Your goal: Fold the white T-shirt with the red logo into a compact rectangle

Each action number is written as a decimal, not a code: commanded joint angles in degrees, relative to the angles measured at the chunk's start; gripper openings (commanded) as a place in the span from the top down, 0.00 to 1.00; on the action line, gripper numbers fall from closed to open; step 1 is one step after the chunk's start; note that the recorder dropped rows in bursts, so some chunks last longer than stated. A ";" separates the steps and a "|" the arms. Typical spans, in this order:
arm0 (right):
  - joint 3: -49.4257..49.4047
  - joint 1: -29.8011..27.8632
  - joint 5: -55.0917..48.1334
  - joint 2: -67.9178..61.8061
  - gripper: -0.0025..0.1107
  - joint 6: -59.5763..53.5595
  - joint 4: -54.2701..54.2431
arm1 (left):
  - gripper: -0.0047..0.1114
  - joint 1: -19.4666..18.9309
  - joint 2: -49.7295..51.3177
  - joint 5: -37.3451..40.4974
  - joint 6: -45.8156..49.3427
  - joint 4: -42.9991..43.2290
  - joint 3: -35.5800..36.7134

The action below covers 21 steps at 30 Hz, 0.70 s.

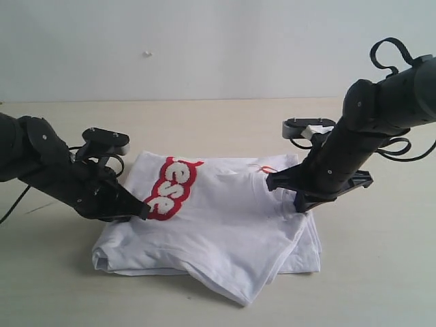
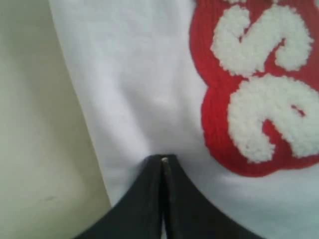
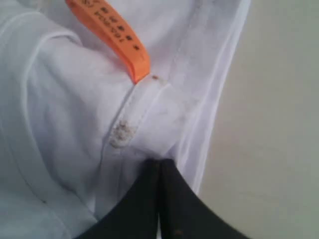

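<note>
Two grippers, both shut on nothing, tips at the cloth.

Exterior view: tee (image 1: 225, 231) lies part-folded on the table (image 1: 381, 286), with a loose flap crooked at the near edge. Left gripper (image 1: 142, 210) is shut at the left edge beside the logo (image 1: 174, 189). Right gripper (image 1: 298, 199) is shut at the right edge, raised a little. Risk, as I judge it — an uneven pull by the two arms would skew the fold, and a thin pinch could slip out.

Left wrist view: jaws meet, white cloth smooth under their tip, logo just beside.

Right wrist view: jaws closed at a hem with several layers gathered — lower layers may drag along. Orange tag (image 3: 112, 35) is near, apart from the jaws.
</note>
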<state>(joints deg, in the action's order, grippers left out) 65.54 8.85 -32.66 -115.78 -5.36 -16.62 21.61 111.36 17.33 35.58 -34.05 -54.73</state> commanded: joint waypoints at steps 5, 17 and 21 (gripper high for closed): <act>6.04 -0.20 1.16 -5.90 0.98 -0.63 -0.32 | 0.96 -0.85 1.50 -0.74 0.03 1.75 -3.63; 7.39 -0.20 -4.80 -6.21 0.98 -0.76 -0.78 | 0.96 -8.32 5.69 3.90 0.15 3.29 -11.03; 5.56 -0.20 -4.04 -6.21 0.98 -3.27 -2.96 | 0.96 -8.45 3.97 4.83 0.15 3.29 -11.25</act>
<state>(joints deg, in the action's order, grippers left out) 72.98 8.67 -33.68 -120.69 -6.73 -18.35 13.28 116.95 21.28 35.58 -30.96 -65.40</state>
